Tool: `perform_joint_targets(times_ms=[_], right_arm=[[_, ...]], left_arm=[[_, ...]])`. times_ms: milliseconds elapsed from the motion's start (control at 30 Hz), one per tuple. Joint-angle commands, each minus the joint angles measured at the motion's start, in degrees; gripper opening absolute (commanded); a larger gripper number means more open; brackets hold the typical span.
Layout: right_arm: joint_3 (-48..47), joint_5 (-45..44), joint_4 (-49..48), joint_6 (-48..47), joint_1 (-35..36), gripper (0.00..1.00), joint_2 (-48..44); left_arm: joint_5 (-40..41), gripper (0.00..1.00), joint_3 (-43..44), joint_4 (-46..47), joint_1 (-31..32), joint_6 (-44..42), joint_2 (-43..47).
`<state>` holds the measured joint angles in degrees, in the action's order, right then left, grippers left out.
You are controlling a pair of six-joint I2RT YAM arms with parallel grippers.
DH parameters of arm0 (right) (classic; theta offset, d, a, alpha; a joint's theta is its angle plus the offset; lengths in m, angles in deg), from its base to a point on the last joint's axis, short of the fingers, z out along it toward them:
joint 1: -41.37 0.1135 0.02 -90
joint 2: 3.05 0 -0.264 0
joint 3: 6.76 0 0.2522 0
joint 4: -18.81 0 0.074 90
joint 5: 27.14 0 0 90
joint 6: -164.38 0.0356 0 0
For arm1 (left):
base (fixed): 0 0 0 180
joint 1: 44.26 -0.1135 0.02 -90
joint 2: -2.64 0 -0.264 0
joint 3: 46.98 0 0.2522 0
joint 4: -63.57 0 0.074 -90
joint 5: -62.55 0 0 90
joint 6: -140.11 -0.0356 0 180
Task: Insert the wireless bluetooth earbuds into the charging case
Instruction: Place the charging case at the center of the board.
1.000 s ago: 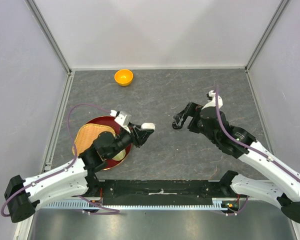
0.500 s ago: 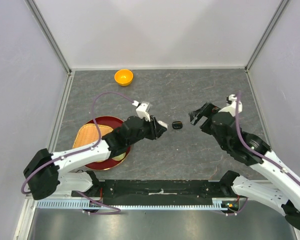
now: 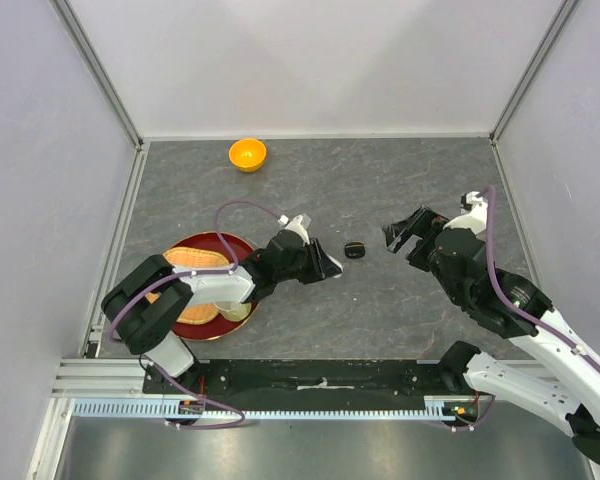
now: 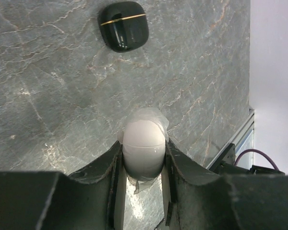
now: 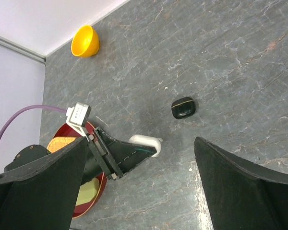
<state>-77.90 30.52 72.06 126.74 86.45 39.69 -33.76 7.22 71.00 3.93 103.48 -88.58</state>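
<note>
Arm bases: both are bolted at the near edge of the grey marbled desk (image 3: 310, 190), the left arm reaching toward the centre and the right arm bent in from the right side.

Red tray: a round red tray (image 3: 217, 237) sits on the near left of the desk. It holds a tan woven mat (image 3: 183, 259), and the left arm lies across part of it.

Earbuds: none of the small buds can be made out in any view. If they are on the tray, the arm or the small scale hides them.

Left tool: the left tool (image 3: 325, 267) is low over the desk just right of the tray. Its two fingers are clamped on the sides of a white charging case (image 4: 143, 155).

White case: it is egg-shaped and glossy, with the seam of its lid showing. The lid looks shut.

Black case: a black charging case (image 4: 123, 26) with a thin gold seam lies on the desk near the centre, just beyond the white case and apart from it. It is also closed, and neither tool touches it.

Right tool: the right tool (image 3: 405, 230) hangs to the right of the black case. Its fingers are spread wide and hold nothing.

Orange bowl: a small orange bowl (image 3: 247, 154) stands at the far edge, well apart from everything else.

Progress: this looks like an early stage. One case is in hand, but both cases are closed and no bud is seated. By my reading, opening a case, picking up the buds and placing them inside are not yet done.
</note>
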Motion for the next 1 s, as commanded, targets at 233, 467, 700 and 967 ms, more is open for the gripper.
perform_joint_targets(times_ms=[233, 467, 700, 967], right_arm=[[-0.10, 3.42, -0.72, -0.59, -0.17, 0.98, 0.59], [-0.45, 4.65, -0.99, -2.35, -0.17, 0.98, 2.17], [-0.53, 6.06, -1.43, -2.35, -0.17, 0.98, 3.75], [-0.45, 6.15, -1.43, -2.52, -0.17, 0.98, 3.67]], left_arm=[[-2.91, 0.02, 3.06, 4.03, -2.39, 5.96, -5.72], [-4.42, 0.06, 6.65, 4.92, -2.30, 6.58, -10.20], [-5.29, 0.27, 6.93, 4.55, -2.30, 7.37, -12.84], [-6.35, 0.30, 6.14, 5.18, -2.30, 8.25, -14.86]])
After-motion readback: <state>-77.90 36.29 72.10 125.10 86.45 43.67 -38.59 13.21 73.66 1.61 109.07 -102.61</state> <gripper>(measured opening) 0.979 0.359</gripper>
